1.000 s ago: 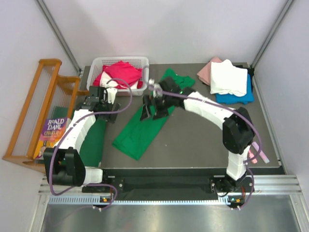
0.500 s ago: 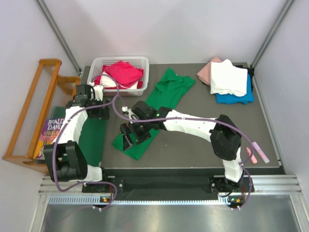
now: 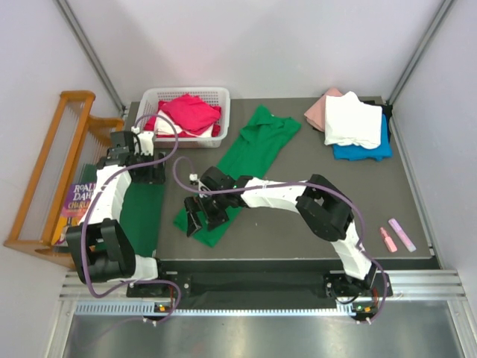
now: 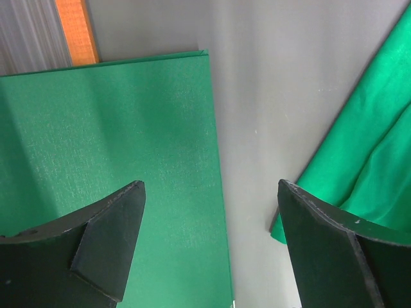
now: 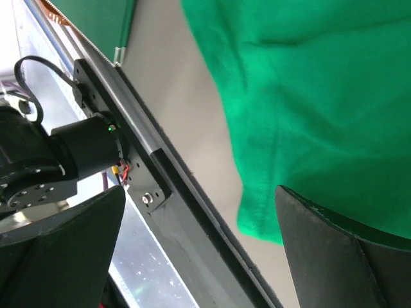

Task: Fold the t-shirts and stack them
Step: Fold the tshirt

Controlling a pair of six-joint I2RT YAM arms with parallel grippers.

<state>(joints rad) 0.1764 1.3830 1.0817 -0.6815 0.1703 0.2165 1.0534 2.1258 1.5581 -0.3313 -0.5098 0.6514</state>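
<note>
A bright green t-shirt (image 3: 257, 145) lies spread out diagonally on the dark table, collar toward the back. My right gripper (image 3: 201, 216) hovers open over its lower hem; in the right wrist view the gripper (image 5: 200, 212) has the hem corner (image 5: 257, 221) between its fingers, not touching it. My left gripper (image 3: 151, 174) is open above the right edge of the dark green mat (image 3: 141, 220), apart from the shirt. In the left wrist view the gripper (image 4: 210, 212) is empty, the shirt (image 4: 366, 167) to its right. A red t-shirt (image 3: 190, 112) fills the basket. White (image 3: 350, 119), pink (image 3: 319, 110) and blue (image 3: 369, 151) t-shirts are stacked back right.
The white basket (image 3: 186, 91) stands at the back left of the table. A wooden rack (image 3: 52, 164) and a book (image 3: 82, 200) sit left of the table. Two pink markers (image 3: 399, 237) lie near the front right. The table's metal front rail (image 5: 148, 160) runs just below the shirt's hem.
My right arm swept from the shirt's upper middle down and left to its lower hem. My left gripper drew back and left, over the mat's edge. Both stayed open.
</note>
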